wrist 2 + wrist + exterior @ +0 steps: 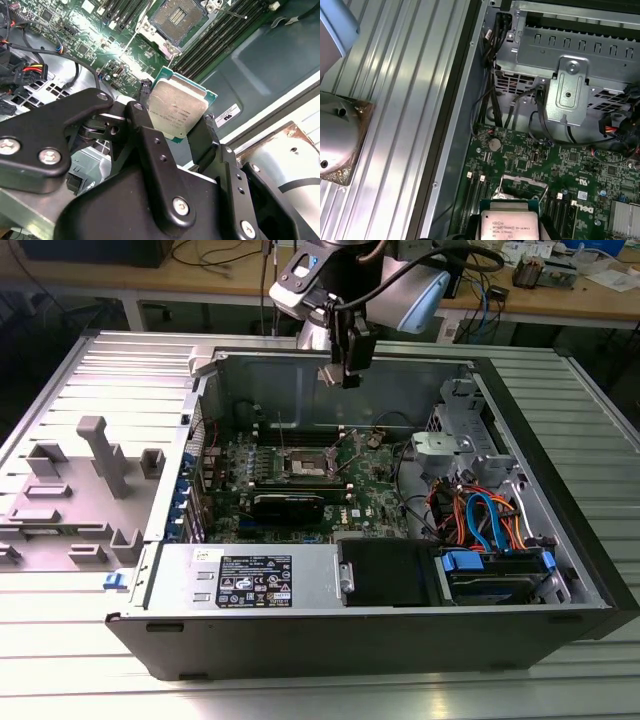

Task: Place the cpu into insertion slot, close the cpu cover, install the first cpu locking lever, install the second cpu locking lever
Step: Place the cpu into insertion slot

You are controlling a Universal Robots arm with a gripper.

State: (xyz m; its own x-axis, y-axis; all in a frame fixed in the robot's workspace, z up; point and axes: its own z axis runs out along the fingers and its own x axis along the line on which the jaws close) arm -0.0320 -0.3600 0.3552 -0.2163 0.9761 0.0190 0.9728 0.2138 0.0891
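Silver-topped cpu (177,110) is pinched between the jaws of the gripper (345,368), at the upper centre of the exterior view, well above the empty insertion slot (305,468) at mid-frame, so seating, cover closure and both levers appear outstanding.

An open black computer case (350,640) lies on a ribbed metal bench (60,660). In the exterior view, a green motherboard (378,492) sits at its centre, a labelled silver power supply (250,578) at 7 o'clock, and orange and blue cables (486,520) at 3 o'clock. A grey plastic fixture (95,490) stands at 9 o'clock, outside the case.
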